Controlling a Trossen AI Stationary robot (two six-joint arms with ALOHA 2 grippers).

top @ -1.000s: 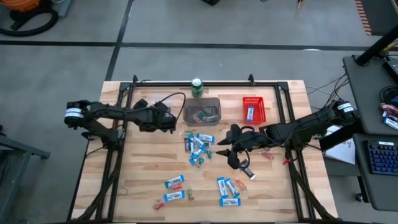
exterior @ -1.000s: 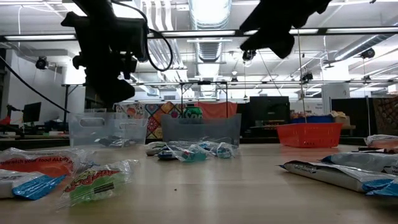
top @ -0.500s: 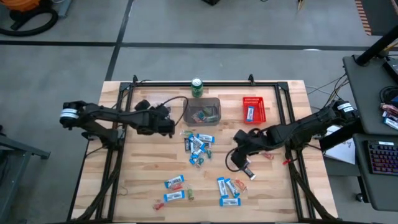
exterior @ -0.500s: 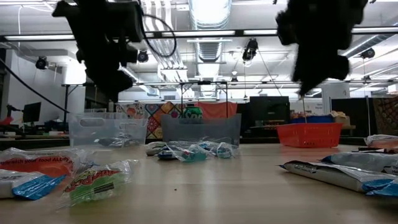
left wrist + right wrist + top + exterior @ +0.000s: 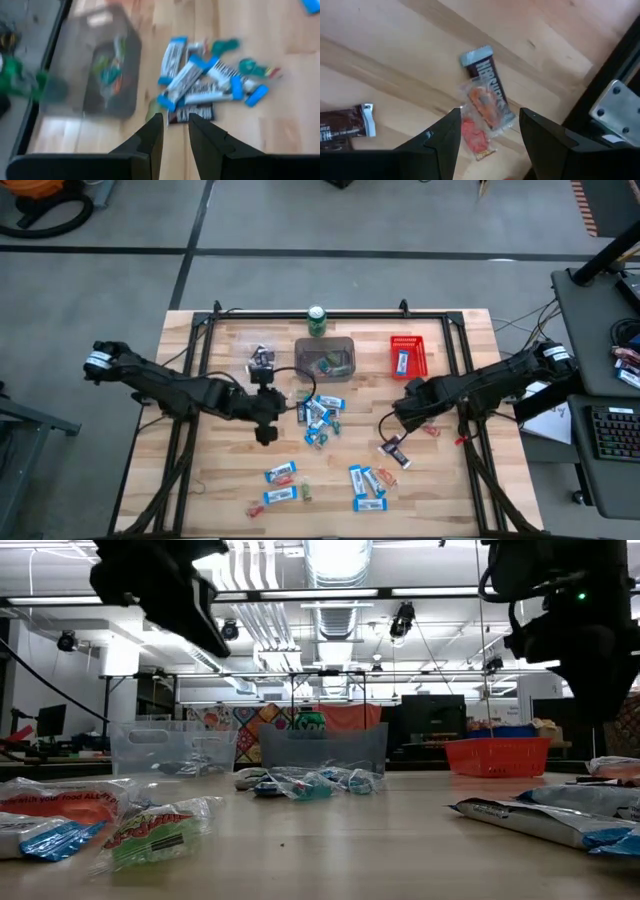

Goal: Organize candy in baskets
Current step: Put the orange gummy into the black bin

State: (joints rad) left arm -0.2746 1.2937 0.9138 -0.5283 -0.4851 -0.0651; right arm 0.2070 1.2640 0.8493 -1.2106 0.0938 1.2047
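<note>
The candy [image 5: 320, 417] lay mostly loose on the table [image 5: 440, 490]: a central heap of blue-and-white bars just at 6 o'clock of the grey basket [image 5: 325, 358], a second scatter nearer the front edge, and a small group on the right side. That right-hand group was a dark bar [image 5: 488, 82] with an orange piece [image 5: 486, 103] lying across its lower end and a red piece [image 5: 472, 135] touching it. The red basket [image 5: 407, 355] already held one blue-and-white bar, and the grey one a few small pieces. The clear basket [image 5: 172, 750] stood at the table's left rear.

The right gripper [image 5: 487, 137] hung directly over the dark bar's group, its fingers partly open and empty, with the wrappers showing in the gap between them. The bar's long axis seemed to run along that gap rather than across it, though the angle makes this hard to judge. From the gripper, the red basket lay at about 12 o'clock in the overhead view.

The left gripper [image 5: 175, 142] held nothing, its fingers slightly parted. The central heap lay just ahead of its tips, toward 3 o'clock overhead, clearly nearer this arm than the right one.
</note>
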